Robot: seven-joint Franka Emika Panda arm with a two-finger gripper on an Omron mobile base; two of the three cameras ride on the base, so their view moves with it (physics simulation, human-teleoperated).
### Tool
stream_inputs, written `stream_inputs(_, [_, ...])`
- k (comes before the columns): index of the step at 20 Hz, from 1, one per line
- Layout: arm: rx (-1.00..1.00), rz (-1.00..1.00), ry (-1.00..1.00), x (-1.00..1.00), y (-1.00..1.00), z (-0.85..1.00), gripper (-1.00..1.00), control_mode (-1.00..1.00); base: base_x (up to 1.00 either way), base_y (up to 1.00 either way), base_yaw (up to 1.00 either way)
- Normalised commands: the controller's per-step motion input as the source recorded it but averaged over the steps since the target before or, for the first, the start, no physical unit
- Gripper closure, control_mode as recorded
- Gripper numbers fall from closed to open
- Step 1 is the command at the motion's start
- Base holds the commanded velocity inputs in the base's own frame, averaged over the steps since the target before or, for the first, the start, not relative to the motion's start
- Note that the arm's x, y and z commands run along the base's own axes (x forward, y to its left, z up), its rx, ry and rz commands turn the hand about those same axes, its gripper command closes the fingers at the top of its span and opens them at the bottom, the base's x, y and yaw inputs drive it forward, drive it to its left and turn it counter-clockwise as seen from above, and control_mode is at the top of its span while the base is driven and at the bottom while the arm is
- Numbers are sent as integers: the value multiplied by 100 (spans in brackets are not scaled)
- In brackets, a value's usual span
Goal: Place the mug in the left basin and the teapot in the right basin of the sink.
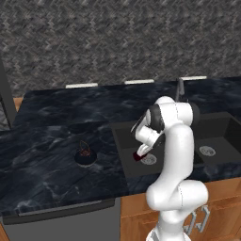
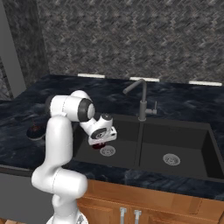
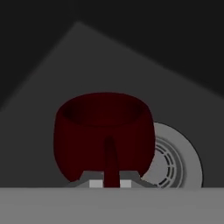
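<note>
Gripper (image 3: 110, 183), closed on the loop handle of the mug (image 3: 104, 135), hangs low in the left basin (image 2: 124, 131), the drain (image 3: 175, 162) at its 3 o'clock in the hand view. You are at the first placing step: the mug looks just short of release. Next, you open the jaws, lift clear, and go to the teapot (image 1: 85, 153) on the counter (image 1: 42, 155), at 9 o'clock from the sink (image 1: 226, 127), bound for the right basin (image 2: 179, 144).

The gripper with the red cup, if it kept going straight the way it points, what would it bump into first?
The gripper, shut on the mug, points down into the left basin. Going on, the mug would probably meet the basin floor first, just beside the drain; how far off is unclear.
</note>
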Motion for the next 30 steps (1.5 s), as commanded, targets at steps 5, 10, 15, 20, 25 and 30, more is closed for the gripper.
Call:
stream_inputs(5, [0, 6, 0, 8, 0, -29, 100, -100, 0, 0, 0])
stream_inputs(10, [0, 6, 0, 1, 0, -37, 100, -100, 0, 0, 0])
stream_inputs(15, [0, 4, 0, -4, 0, -48, 100, -100, 0, 0, 0])
stream_inputs(20, [0, 2, 0, -10, 0, -49, 100, -100, 0, 0, 0])
stream_inputs(25, [0, 0, 0, -3, 6, -47, 100, -100, 0, 0, 0])
stream_inputs(30, [0, 0, 0, -10, 19, -54, 100, -100, 0, 0, 0])
